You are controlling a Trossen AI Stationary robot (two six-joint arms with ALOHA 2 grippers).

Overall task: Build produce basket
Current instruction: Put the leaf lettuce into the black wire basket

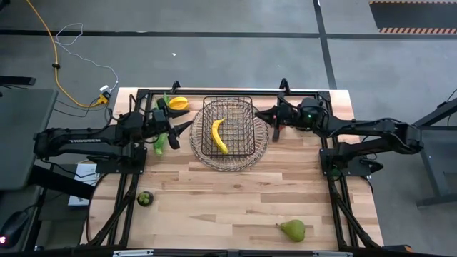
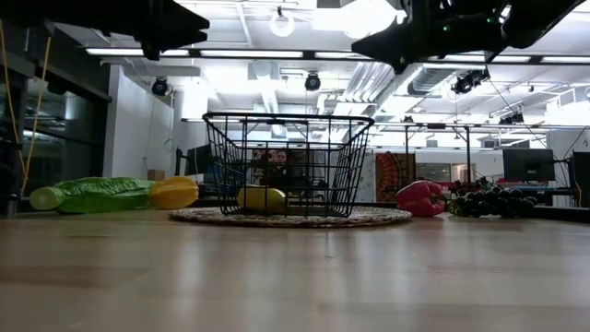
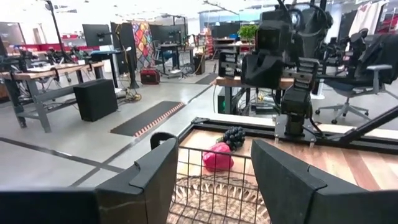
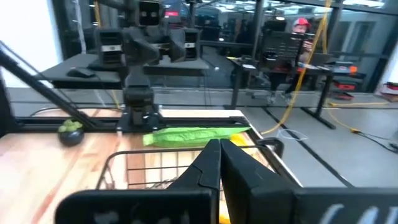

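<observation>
Wooden table [image 1: 235, 203], left claw [image 1: 184, 128] wide, empty, right claw [image 1: 263, 114] closed

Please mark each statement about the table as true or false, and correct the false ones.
1. The banana lies inside the basket. True.
2. The pear is in the basket. False: it lies on the table, near the front edge.
3. The left gripper is open. True.
4. The right gripper holds the red pepper. False: its fingers are shut on nothing; the pepper lies on the table beside the basket.
</observation>
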